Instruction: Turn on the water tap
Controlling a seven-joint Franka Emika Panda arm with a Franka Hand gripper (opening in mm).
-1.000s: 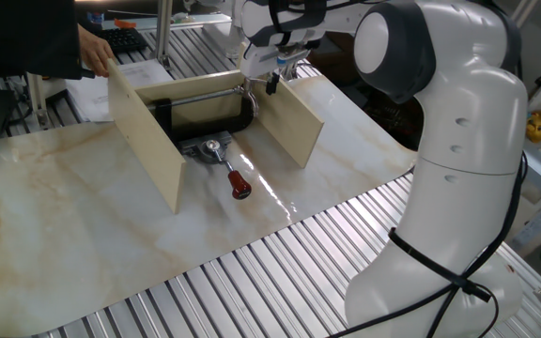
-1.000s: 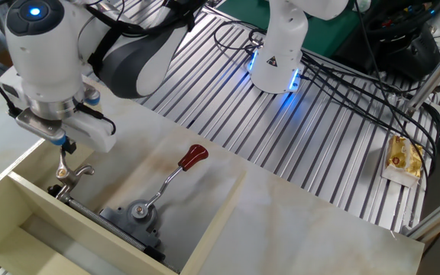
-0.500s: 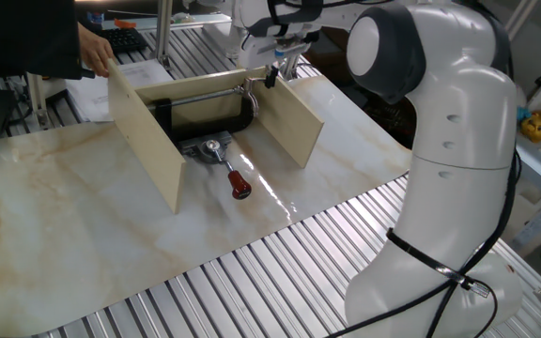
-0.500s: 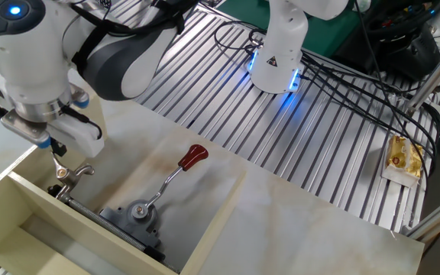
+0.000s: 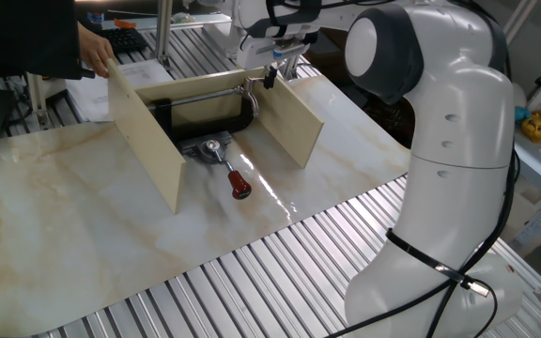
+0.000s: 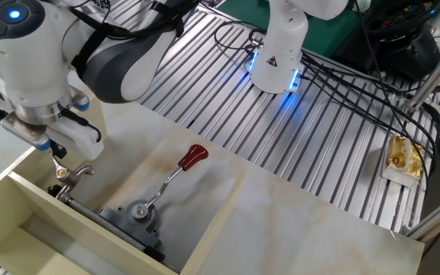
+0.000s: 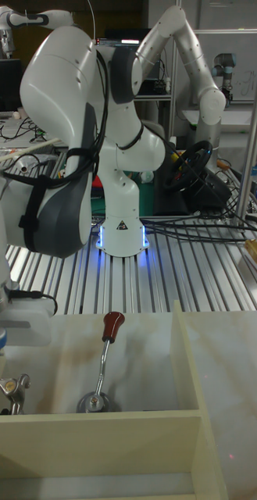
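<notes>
The water tap is the small silver spout with a thin handle, beside a metal lever with a red handle on a round base, clamped between two wooden boards. The other fixed view shows the red handle pointing away from the base, and the tall fixed view shows the handle too. My gripper is at the inner side of the right board, by its back end, well away from the lever. Its fingertips are against the silver tap's handle. The gripper looks shut and holds nothing.
A black C-clamp lies between the left board and the right board. A person's hand rests at the far left corner. Slatted metal table surface surrounds the marble sheet. A yellow packet lies at the right.
Over the last second my gripper moved slightly back. In the last half second it barely moved. The lever has not moved.
</notes>
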